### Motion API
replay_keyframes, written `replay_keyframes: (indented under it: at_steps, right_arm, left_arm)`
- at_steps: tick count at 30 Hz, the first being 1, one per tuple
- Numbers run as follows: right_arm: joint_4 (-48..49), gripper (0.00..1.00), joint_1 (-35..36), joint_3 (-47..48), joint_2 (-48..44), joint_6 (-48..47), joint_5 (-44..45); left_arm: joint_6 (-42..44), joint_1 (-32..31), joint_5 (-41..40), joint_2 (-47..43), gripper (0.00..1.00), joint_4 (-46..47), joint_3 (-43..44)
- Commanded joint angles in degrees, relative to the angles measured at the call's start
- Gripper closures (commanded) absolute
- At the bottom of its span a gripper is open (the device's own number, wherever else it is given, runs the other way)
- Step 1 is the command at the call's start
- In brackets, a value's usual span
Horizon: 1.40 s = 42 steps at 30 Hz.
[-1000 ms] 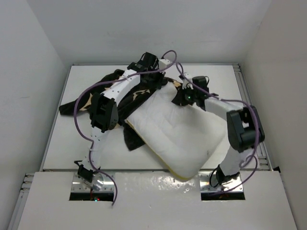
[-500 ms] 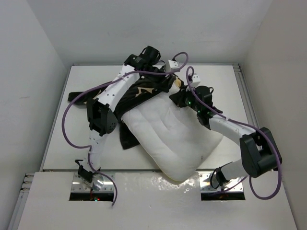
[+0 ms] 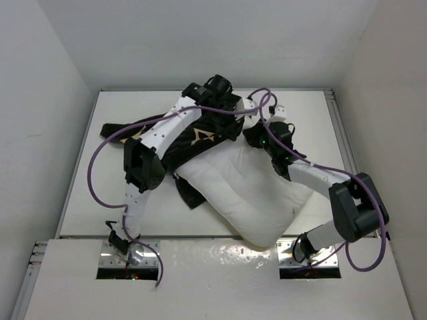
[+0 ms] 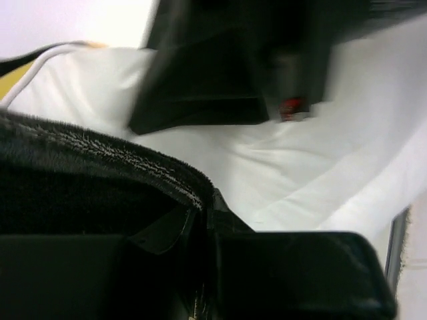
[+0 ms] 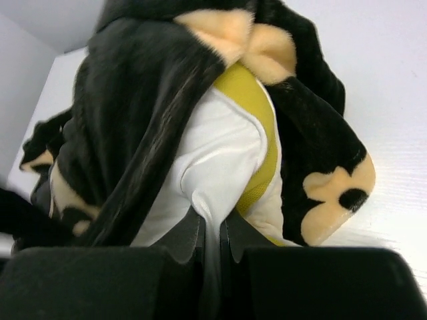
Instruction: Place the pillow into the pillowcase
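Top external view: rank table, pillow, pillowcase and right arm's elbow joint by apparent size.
1. table
2. pillow
3. pillowcase: bunched and partly covered, so it looks close to the pillow; the order of these two is unsure
4. right arm's elbow joint: smallest, even though it is raised nearer the camera

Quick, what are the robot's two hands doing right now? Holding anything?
Left gripper: closed, pinching the pillowcase edge.
Right gripper: closed, pinching the pillow corner.
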Motion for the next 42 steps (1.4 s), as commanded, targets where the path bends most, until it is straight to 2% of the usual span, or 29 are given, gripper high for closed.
replay_keyframes:
  at_steps: [1,3,4,5,6,8,9,11,12,14,16,18,19,21,22,26,29,30,31,33,35,36,38,39,40,41,42]
  right_arm:
    - [10.0,1.00,1.3,1.2,-4.1,-5.8,-4.7]
    - [6.3,1.00,3.2,-0.8,-6.5,-10.7,-4.6]
    - [5.5,1.00,3.8,-1.4,-7.1,-11.6,-4.6]
    - [4.8,1.00,4.7,-2.9,-7.7,-12.1,-4.6]
    - [4.8,1.00,5.1,-3.6,-8.1,-11.7,-6.4]
    - [6.5,1.00,6.6,-5.4,-7.6,-9.3,-8.0]
    - [7.4,1.00,6.9,-6.2,-7.2,-8.0,-9.9]
    - [13.1,1.00,7.9,-8.5,-5.6,-3.5,-11.6]
    - [15.3,1.00,8.1,-9.6,-5.0,-1.8,-12.1]
    - [22.0,0.99,8.0,-11.8,-3.8,2.7,-11.6]
    - [21.7,0.87,7.4,-11.7,-3.5,2.6,-9.8]
    - [17.2,0.80,6.7,-8.9,-3.4,1.0,-9.1]
    - [10.8,0.66,6.4,-7.5,-3.4,-1.1,-9.2]
    - [4.1,0.46,5.7,-2.3,-2.6,-3.6,-9.5]
    - [-2.0,0.32,5.4,-0.7,-2.3,-5.8,-9.9]
    - [-8.6,0.21,0.9,4.0,-1.3,-5.5,-12.4]
    - [-12.2,0.19,-1.9,6.4,-2.1,-8.3,-17.5]
    - [-14.3,0.19,-2.0,7.5,-3.0,-10.9,-19.3]
    - [-19.9,0.21,-1.3,9.5,-3.3,-17.5,-20.0]
    - [-25.2,0.26,0.4,10.5,-5.2,-23.5,-20.3]
    - [-28.2,0.30,3.3,9.9,-7.0,-30.5,-20.9]
    - [-29.7,0.43,4.4,9.3,-7.8,-32.7,-21.6]
    - [-29.8,0.64,8.7,7.4,-10.5,-37.0,-23.4]
    - [-29.5,0.80,10.2,6.9,-10.8,-38.1,-23.5]
    - [-29.3,0.83,13.7,6.1,-11.1,-39.1,-23.1]
    - [-29.0,0.84,15.7,5.8,-10.8,-39.1,-22.4]
    - [-28.8,0.82,17.4,5.6,-10.4,-39.1,-21.8]
  left_arm:
    - [-9.4,-0.6,-6.3,-4.3,0.94,2.0,-1.0]
    - [-12.9,1.1,-12.4,-6.2,0.91,6.0,-3.2]
    - [-14.9,1.3,-19.9,-7.1,0.89,7.3,-4.4]
    - [-15.4,1.5,-23.9,-8.1,0.88,8.8,-7.8]
    - [-15.4,1.5,-30.5,-10.4,0.82,11.7,-9.8]
    - [-13.5,1.3,-33.9,-12.9,0.79,13.4,-15.5]
    - [-12.8,1.2,-35.7,-13.4,0.72,13.9,-16.7]
    - [-12.6,1.3,-36.0,-13.9,0.64,13.5,-18.8]
    - [-12.7,1.6,-35.7,-14.0,0.57,12.7,-19.1]
    - [-13.5,2.3,-35.1,-14.8,0.51,13.0,-20.9]
    - [-14.4,2.7,-35.4,-15.6,0.45,14.1,-23.4]
    - [-15.2,3.4,-35.6,-17.0,0.40,16.3,-25.1]
    - [-15.6,3.5,-35.6,-17.3,0.38,17.1,-26.8]
    - [-16.4,3.8,-35.2,-17.9,0.34,19.4,-27.5]
    - [-16.7,3.8,-34.9,-17.9,0.33,20.1,-27.9]
    - [-18.2,3.8,-34.4,-16.2,0.32,20.6,-26.3]
    - [-18.2,4.9,-32.6,-16.9,0.32,17.1,-26.0]
    - [-18.2,5.3,-31.5,-17.5,0.31,16.8,-26.3]
    - [-18.2,6.3,-31.0,-19.1,0.29,16.6,-26.8]
    - [-17.9,7.5,-28.0,-20.9,0.20,15.2,-26.7]
    - [-17.8,9.8,-25.4,-24.1,0.01,13.8,-26.4]
    - [-17.6,10.8,-24.2,-25.3,0.00,13.2,-26.5]
    - [-17.0,14.1,-21.7,-29.2,0.00,12.4,-27.7]
    - [-16.4,15.3,-21.6,-30.7,0.00,12.3,-30.4]
    - [-15.7,17.8,-21.4,-33.8,0.11,12.4,-32.4]
    - [-14.9,18.9,-21.5,-35.3,0.74,12.8,-34.4]
    - [-14.3,20.1,-22.5,-36.9,0.91,13.4,-36.6]
